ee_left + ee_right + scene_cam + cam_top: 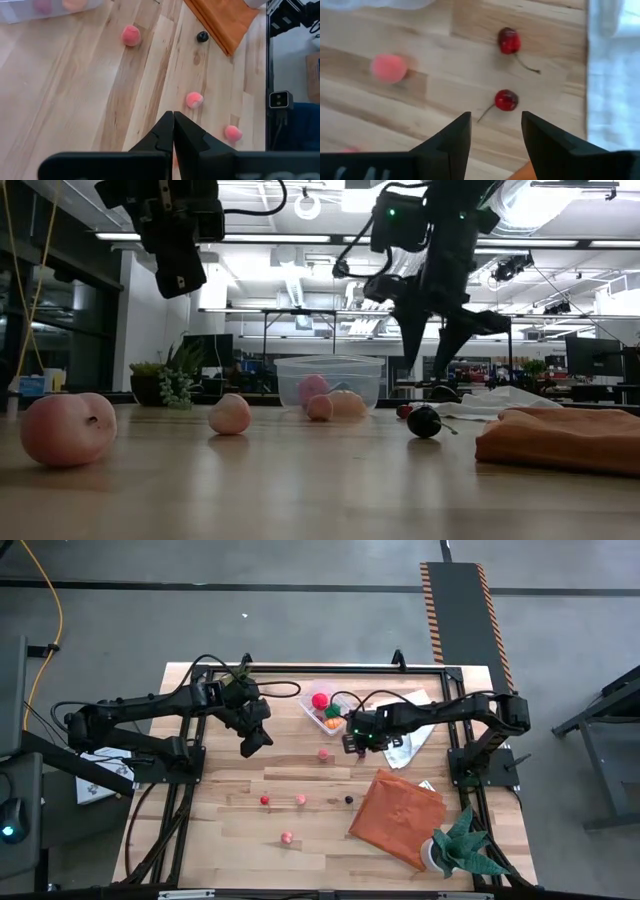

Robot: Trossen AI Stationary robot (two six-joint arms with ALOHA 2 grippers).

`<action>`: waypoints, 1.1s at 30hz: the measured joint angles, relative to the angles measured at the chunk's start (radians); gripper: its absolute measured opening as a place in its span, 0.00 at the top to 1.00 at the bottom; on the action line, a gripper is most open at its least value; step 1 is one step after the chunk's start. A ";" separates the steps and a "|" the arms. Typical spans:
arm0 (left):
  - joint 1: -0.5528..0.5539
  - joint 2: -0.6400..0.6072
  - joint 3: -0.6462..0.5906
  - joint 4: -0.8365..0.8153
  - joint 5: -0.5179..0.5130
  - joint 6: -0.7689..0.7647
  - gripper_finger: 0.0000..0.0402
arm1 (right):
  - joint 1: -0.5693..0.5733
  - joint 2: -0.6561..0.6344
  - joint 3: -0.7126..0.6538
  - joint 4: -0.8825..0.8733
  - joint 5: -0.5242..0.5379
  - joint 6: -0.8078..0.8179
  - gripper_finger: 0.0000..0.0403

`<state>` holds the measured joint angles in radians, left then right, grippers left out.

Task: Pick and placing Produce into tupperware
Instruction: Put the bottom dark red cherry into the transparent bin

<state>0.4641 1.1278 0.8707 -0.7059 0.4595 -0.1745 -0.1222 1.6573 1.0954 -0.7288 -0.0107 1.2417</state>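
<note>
Wooden table point(220, 840) under us shows a cherry point(506, 100) at frame centre, just ahead of our right gripper point(496, 131), its fingers parted and empty, near the tupperware point(322, 712); our left gripper point(173, 131) waits clenched.

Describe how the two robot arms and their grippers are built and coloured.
Both arms are black, jointed, with black cables looped along them. The left gripper has two slim black fingers tapering to points. The right gripper has broader, wedge-shaped black fingers; a green light glows near its wrist.
</note>
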 joint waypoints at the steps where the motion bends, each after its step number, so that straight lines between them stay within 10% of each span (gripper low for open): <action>1: 0.000 0.000 0.000 0.000 0.000 0.008 1.00 | -0.002 0.000 -0.006 -0.003 -0.001 0.008 0.59; 33: 0.000 0.000 0.000 -0.002 0.003 0.017 1.00 | -0.016 0.123 -0.073 0.157 -0.072 0.011 0.59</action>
<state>0.4644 1.1278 0.8711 -0.7082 0.4629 -0.1574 -0.1379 1.7802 1.0222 -0.5716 -0.0830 1.2529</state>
